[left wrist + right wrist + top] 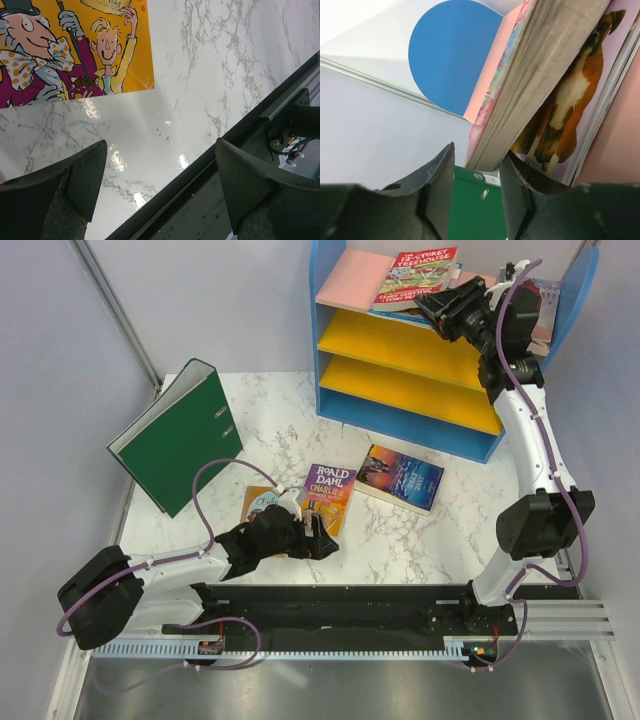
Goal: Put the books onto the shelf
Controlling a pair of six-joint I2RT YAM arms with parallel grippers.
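Lettering on the red-and-green book (415, 275) reads "THE 13-STOREY TREEHOUSE". It lies flat on the pink top board (350, 278) of the shelf (420, 430), which stands at 1 o'clock on the worktop (470, 510). Under it lies a dog book (572, 95); its orange-and-white dog shows in the right wrist view beside the upper book's page edges. The right pincer (425, 304) sits at the 3 o'clock edge of this pile with its jaws a little apart. The upper book's corner is at their mouth with a sliver of gap on one side, so the pincer is released, not pinching.

The purple book (330, 498), marked "ROALD DAHL", lies flat just below the middle of the worktop. In the left wrist view a scroll on its cover ends in "icket". At its 6 o'clock edge the left pincer (320, 540) hangs low over bare marble, jaws spread wide, grasping nothing. A small tan book (258, 502) lies just beside the purple one at 9 o'clock, partly under the left arm, its title too small to read. The dark blue book (400, 477) lies apart at 3 o'clock of the purple one, its title unreadable.

The green binder (180, 435) stands propped at 10 o'clock, and its small spine label is unreadable. Bare marble runs between the dark blue book and the shelf's foot, and on to the worktop's 3 o'clock edge. A black rail (200, 195) borders the worktop at 6 o'clock, near the left pincer.
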